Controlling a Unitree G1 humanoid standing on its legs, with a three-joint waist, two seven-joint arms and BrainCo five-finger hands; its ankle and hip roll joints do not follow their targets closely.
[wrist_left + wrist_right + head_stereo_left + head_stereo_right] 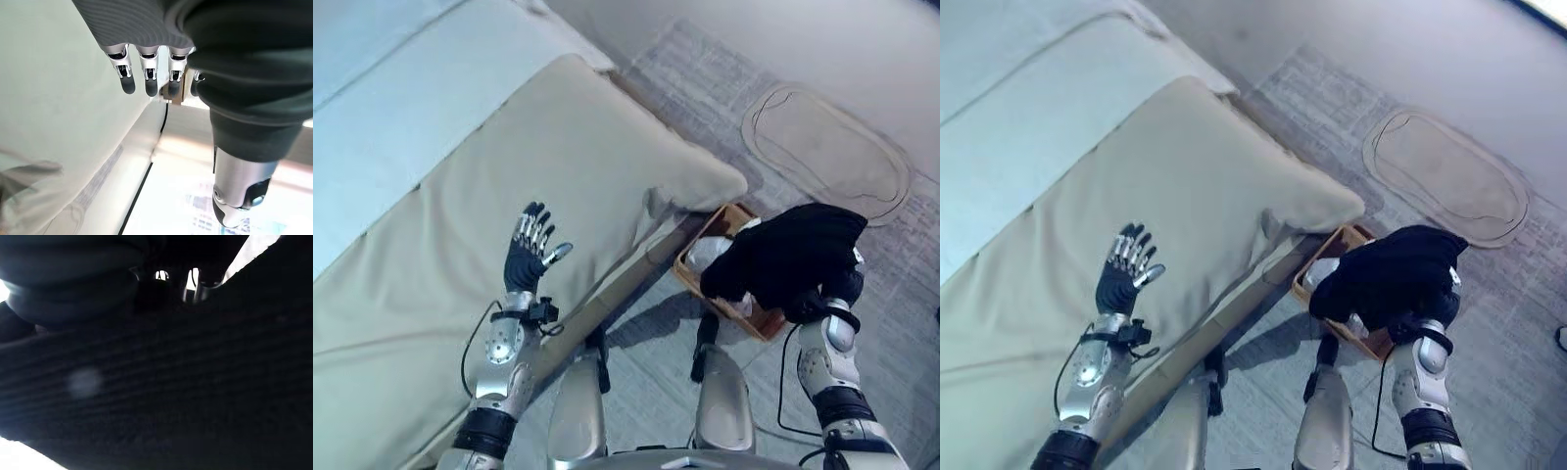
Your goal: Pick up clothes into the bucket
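Hanging over the brown basket (697,277) on the floor, a black garment (788,259) covers the right robot hand (842,286) almost completely. This basket stands just beside the edge of the bed, under the corner of a beige blanket (538,186), and something white (710,249) lies inside it. The black cloth drapes above the basket's opening and hides a big part of it. I cannot tell if the fingers of the right robot hand are curled or straight, because the cloth hides them; the right wrist view is dark with the same fabric. The left robot hand (529,250) is raised above the blanket, well apart from the basket, with fingers straight and spread, holding nothing. Beyond the basket, an oval grey mat (827,157) lies on the floor.
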